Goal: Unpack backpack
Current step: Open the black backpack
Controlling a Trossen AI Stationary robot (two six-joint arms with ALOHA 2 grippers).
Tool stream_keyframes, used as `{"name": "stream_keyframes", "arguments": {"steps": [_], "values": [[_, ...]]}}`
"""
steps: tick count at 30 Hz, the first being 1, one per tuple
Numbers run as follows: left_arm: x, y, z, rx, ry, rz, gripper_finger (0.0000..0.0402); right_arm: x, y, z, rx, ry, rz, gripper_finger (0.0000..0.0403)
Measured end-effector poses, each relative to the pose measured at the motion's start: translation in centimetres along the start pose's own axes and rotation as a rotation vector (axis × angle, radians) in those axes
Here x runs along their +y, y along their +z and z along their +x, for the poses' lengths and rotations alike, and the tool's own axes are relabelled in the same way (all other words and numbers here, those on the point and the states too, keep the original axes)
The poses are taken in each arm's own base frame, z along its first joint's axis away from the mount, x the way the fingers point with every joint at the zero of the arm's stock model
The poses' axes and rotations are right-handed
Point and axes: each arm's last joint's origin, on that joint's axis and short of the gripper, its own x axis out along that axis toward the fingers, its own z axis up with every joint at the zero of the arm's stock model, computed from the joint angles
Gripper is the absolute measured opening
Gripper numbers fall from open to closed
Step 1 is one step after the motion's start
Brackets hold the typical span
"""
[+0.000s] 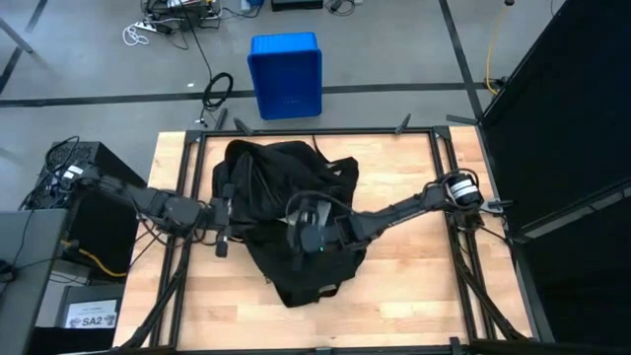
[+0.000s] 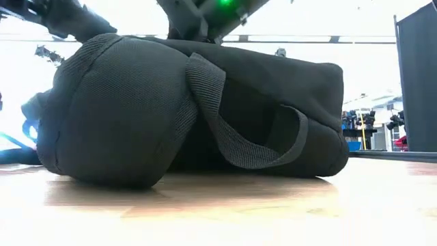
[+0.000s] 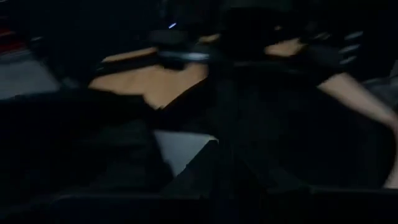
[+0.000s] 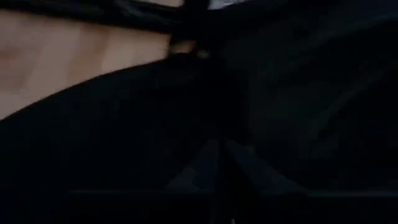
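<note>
Left gripper (image 1: 223, 213): dark, at backpack's left edge, fingers drawn together; grip on fabric not discernible. One backpack (image 1: 286, 219): black woven fabric, coarse mesh-like weave in low view, bulky rounded form, lying flat at centre of table (image 1: 414, 286); one flat webbing strap (image 2: 225, 130) looped across side. Table: pale wood planks, black metal frame. Right gripper (image 1: 296, 232): on top of backpack near middle, fingers together, buried in dark fabric; hold unconfirmed. One blue plastic bin (image 1: 285, 74), ribbed rectangular, on floor beyond table's far edge.
</note>
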Motion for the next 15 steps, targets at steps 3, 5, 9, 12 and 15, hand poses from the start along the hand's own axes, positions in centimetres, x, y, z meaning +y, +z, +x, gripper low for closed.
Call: {"name": "stream_keyframes", "arguments": {"steps": [3,5,9,12,15], "values": [[-0.7,-0.2,0.6,0.023,0.073,0.035,0.0021,2.1,-0.8,0.2,0.005,0.020,-0.003,0.0001],[-1.2,-0.4,0.9,0.042,0.127,0.055,0.0021,3.5,-1.7,0.4,0.019,0.010,-0.016,0.0001],[-2.4,-0.9,1.5,0.079,0.212,0.116,0.0020,5.4,-3.2,1.1,0.044,-0.011,-0.034,0.0003],[-2.9,-1.1,1.7,0.083,0.225,0.124,0.0015,5.9,-3.8,1.5,0.043,-0.035,-0.022,0.0004],[-3.4,-1.6,2.0,0.123,0.128,0.122,0.0010,6.1,-4.2,1.9,0.047,-0.035,0.031,0.0002]]}}
